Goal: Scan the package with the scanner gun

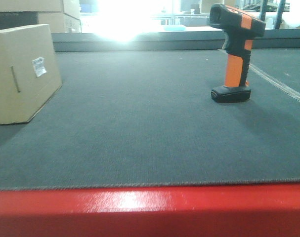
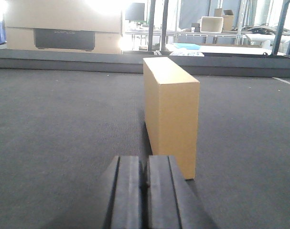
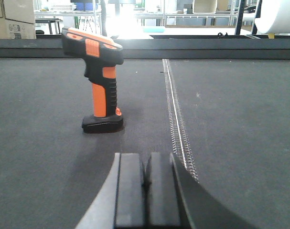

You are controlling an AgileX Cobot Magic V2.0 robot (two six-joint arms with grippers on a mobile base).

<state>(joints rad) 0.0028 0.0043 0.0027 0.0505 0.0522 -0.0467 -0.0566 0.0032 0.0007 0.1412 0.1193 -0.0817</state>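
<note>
Exterior front-facing view takes in a wide dark grey, carpet-like mat (image 1: 150,128) covering the work surface, with a glossy red front edge (image 1: 150,210) running along the bottom of the picture. Beyond the far raised border, bright light washes out much of the background; the left wrist view shows a big pale cardboard box with a dark panel (image 2: 63,28) back there.

On the far left of the mat stands the package, a plain tan cardboard box (image 1: 21,74), upright on a narrow side. From the left wrist view the same box (image 2: 171,114) is seen end-on, just ahead of the arm and slightly to its right.

Well apart from it, on the right side of the mat, the scanner gun (image 1: 236,54) stands upright on its flat black base, with an orange handle and a black head with an orange stripe. In the right wrist view it (image 3: 99,76) stands ahead and to the left, head pointing left, untouched.

Low over the mat, the left gripper (image 2: 145,191) has its two dark pads pressed together with nothing between them. Likewise, the right gripper (image 3: 145,191) is clenched and empty.

A pale stitched seam (image 3: 176,114) runs lengthwise along the mat, to the right of the scanner.

A small white barcode label (image 1: 39,66) sits on the box's broad face, with a thin dark slot mark (image 1: 15,79) to its left.
</note>
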